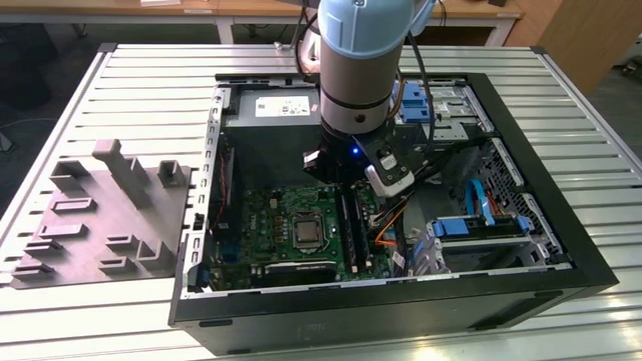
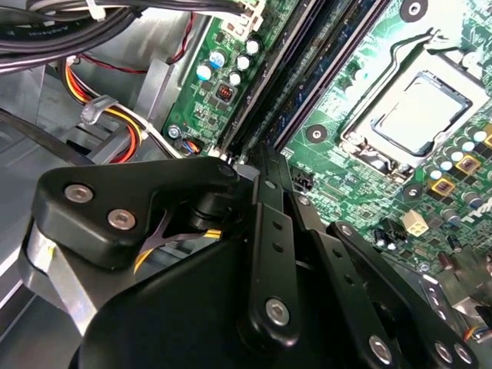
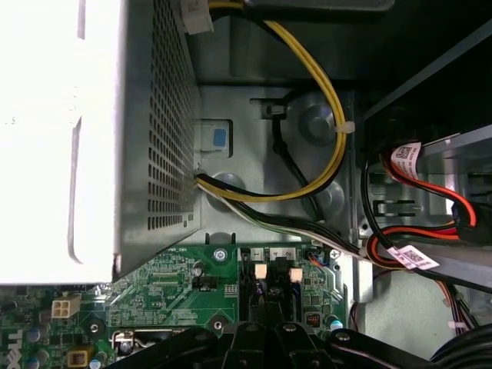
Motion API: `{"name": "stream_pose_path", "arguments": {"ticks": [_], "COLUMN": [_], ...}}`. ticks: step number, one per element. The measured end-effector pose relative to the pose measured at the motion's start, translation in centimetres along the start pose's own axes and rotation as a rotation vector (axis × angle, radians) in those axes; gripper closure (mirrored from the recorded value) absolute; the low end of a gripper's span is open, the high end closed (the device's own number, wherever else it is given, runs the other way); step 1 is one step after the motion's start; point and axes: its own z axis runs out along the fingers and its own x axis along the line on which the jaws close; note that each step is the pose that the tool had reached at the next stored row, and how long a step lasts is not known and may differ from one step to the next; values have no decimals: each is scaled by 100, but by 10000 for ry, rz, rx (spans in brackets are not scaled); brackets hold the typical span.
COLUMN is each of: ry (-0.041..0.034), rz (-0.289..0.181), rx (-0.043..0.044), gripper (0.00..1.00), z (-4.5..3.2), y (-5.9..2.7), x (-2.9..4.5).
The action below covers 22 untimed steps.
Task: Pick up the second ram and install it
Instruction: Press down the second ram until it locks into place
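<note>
The second ram (image 2: 304,80) is a long dark blue-green stick lying along the black slot rails (image 1: 353,226) beside the processor socket (image 2: 411,111). In both wrist views my gripper (image 2: 265,157) is shut, its fingers brought together to a point. The tips sit at the end of the stick nearest the board's edge, by the white slot latches (image 3: 260,270). I cannot tell whether the tips touch the stick. In the exterior view my gripper (image 1: 344,186) reaches down into the open computer case (image 1: 561,248), at the far end of the slots.
A grey moulded tray (image 1: 101,218) with raised blocks lies at the exterior view's left on the slatted table. Yellow, red and black cables (image 3: 323,100) run close to the slots. A silver power supply box (image 3: 146,131) and blue drive brackets (image 1: 479,226) crowd the case.
</note>
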Motion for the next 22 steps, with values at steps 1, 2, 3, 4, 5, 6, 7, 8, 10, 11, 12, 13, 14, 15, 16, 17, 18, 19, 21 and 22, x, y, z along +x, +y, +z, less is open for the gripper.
{"name": "stream_pose_path", "arguments": {"ticks": [1, 2, 3, 4, 5, 6, 7, 8, 10, 11, 12, 13, 14, 15, 16, 17, 18, 19, 21, 22], "ry": [0, -1, 0, -1, -1, 0, 0, 0, 0, -1, -1, -1, -1, -1, -1, -1, -2, -2, -1, -1], "rz": [-1, -1, 0, 0, 0, -1, -1, -1, 0, -1, -1, -1, -1, 0, 0, 0, 0, 0, 0, 0], "rx": [0, -2, -1, -1, -1, 1, 1, 0, 1, 0, -1, -1, -1, -1, 0, -2, -4, -5, -3, -3], "gripper": [90, 90, 90, 90, 90, 90, 90, 90, 90, 90, 90, 90, 90, 90, 90, 90, 90, 90, 90, 90], "z": [1, 2, 1, 1, 5, 10, 10, 10, 10, 11, 12, 12, 12, 12, 12, 10, 10, 9, 7, 7], "y": [0, 0, 0, 0, 0, -1, -1, -1, -1, -1, -1, -1, -1, -1, -1, -1, 0, 0, 0, 0], "x": [0, 0, 0, 0, 0, 0, 0, 0, 0, 0, 0, 0, 0, 0, 0, 0, 0, 0, 0, 0]}}
